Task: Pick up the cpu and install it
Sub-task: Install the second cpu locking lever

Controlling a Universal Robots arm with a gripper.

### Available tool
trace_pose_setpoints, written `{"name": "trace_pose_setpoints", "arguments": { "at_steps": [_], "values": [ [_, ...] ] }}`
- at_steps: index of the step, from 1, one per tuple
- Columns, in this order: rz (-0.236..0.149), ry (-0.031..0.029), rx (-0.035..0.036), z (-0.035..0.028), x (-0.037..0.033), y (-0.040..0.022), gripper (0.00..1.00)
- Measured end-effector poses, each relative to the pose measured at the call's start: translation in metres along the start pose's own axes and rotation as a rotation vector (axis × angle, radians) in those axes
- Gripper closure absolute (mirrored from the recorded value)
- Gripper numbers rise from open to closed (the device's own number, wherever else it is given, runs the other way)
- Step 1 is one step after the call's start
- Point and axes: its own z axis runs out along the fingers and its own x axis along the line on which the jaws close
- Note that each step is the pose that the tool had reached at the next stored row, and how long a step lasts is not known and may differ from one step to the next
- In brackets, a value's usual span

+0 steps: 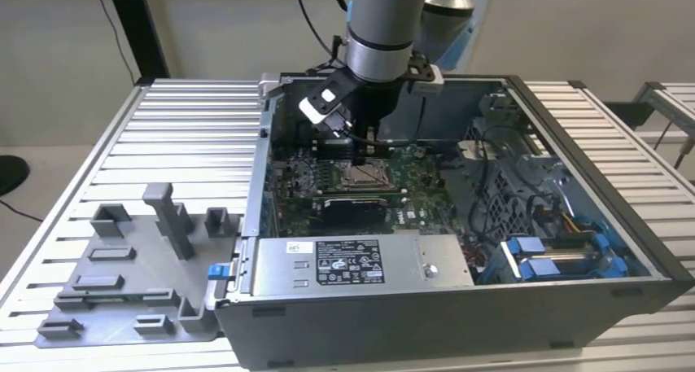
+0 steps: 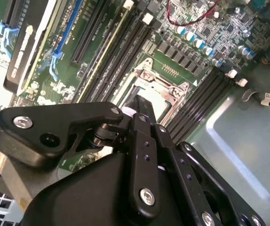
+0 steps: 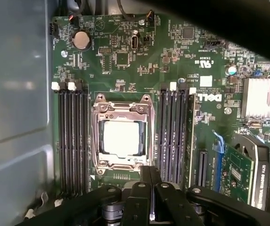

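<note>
Install step is looking done: silvery-white square cpu [image 3: 121, 137] is sitting in the metal-framed motherboard socket [image 3: 121, 103] while my black gripper [image 3: 150, 181], fingers together and empty, is hovering just above.

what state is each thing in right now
cpu: lying flat in the socket, silvery top up
socket frame: open around the cpu
computer case: side open, motherboard exposed
claw: above the board beside the socket, holding nothing visible
grey holder tray: on the table, memory stick in one slot pair, other slots empty
</note>
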Motion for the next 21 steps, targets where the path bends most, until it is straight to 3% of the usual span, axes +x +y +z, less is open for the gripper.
{"name": "trace_pose_setpoints", "arguments": {
  "at_steps": [5,13,17,21],
  "values": [
    [0.000,0.0028,-0.0001,0.0068,-0.0008,0.0001,1.00],
    [0.000,0.0198,-0.0006,0.0140,-0.0015,-0.0028,1.00],
    [0.001,0.0223,-0.0006,0.0185,-0.0018,-0.0085,1.00],
    [0.003,0.0251,-0.0008,0.0244,-0.0025,-0.0090,1.00]
  ]
}}
